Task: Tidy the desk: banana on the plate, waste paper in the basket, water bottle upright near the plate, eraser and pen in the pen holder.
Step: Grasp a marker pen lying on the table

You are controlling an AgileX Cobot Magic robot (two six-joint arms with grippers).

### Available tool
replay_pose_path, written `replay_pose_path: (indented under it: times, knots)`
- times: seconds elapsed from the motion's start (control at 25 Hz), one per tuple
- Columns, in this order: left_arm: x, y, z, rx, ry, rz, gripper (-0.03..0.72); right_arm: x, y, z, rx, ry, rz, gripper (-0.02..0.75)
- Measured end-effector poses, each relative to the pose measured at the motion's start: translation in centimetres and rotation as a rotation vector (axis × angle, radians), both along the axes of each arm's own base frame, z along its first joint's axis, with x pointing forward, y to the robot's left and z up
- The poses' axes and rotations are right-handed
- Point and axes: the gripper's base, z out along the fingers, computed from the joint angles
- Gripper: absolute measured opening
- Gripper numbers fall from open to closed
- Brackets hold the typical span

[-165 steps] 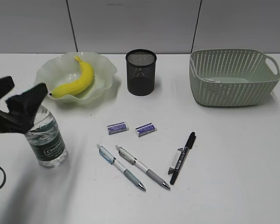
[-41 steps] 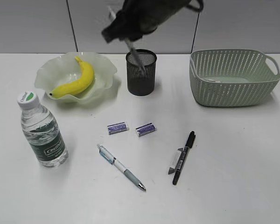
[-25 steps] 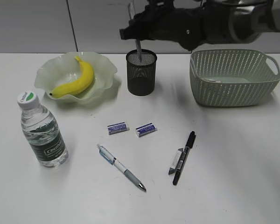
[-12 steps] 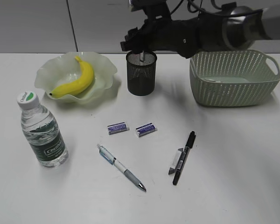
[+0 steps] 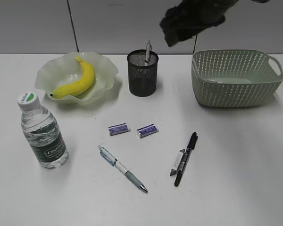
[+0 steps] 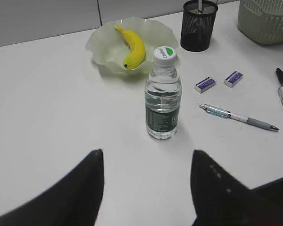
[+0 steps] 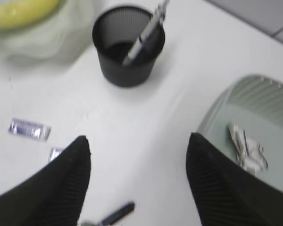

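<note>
the right gripper [image 7: 137, 181] hangs at the top of the frame, right of centre, above the gap between pen holder [image 5: 142, 73] and basket [image 5: 234, 77], its fingers [image 7: 61, 188] spread wide and holding nothing. a grey pen [image 5: 148, 51] leans inside the black mesh pen holder at upper centre. the banana [image 5: 78, 81] lies in the pale green plate [image 5: 49, 70] at upper left, and the water bottle [image 5: 42, 133] stands upright at left, below the plate. the waste paper [image 7: 245, 146] rests in the sage basket at upper right. two erasers [image 5: 118, 129] [image 5: 147, 130], a blue pen [image 5: 121, 168] and a black marker [image 5: 184, 159] lie on the desk [image 5: 236, 160] in the lower middle. the left gripper [image 6: 146, 181], fingers spread and empty, hovers high, back from the bottle.
</note>
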Motion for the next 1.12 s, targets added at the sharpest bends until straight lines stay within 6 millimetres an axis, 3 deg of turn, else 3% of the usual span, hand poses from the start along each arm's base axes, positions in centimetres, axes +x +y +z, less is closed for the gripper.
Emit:
replay_pose_path:
  times: [0.2, 0.4, 0.64, 0.84, 1.12]
  knots:
    - [0.0, 0.0, 0.0, 0.0, 0.0, 0.0, 0.436, -5.8, -3.5, 1.2, -0.099, 0.134, 0.01, 0.498]
    - [0.0, 0.0, 0.0, 0.0, 0.0, 0.0, 0.436, -13.6, -8.1, 2.2, -0.107, 0.154, 0.009, 0.497]
    - [0.0, 0.0, 0.0, 0.0, 0.0, 0.0, 0.436, -23.2, -13.8, 0.8, -0.122, 0.179, 0.005, 0.496]
    - [0.0, 0.0, 0.0, 0.0, 0.0, 0.0, 0.436, -29.9, -17.7, -0.7, -0.045, 0.05, 0.003, 0.495]
    - [0.7, -0.9, 0.6, -0.029, 0.032, -0.056, 0.436, -36.1, -21.3, -1.2, 0.159, -0.288, 0.004, 0.495]
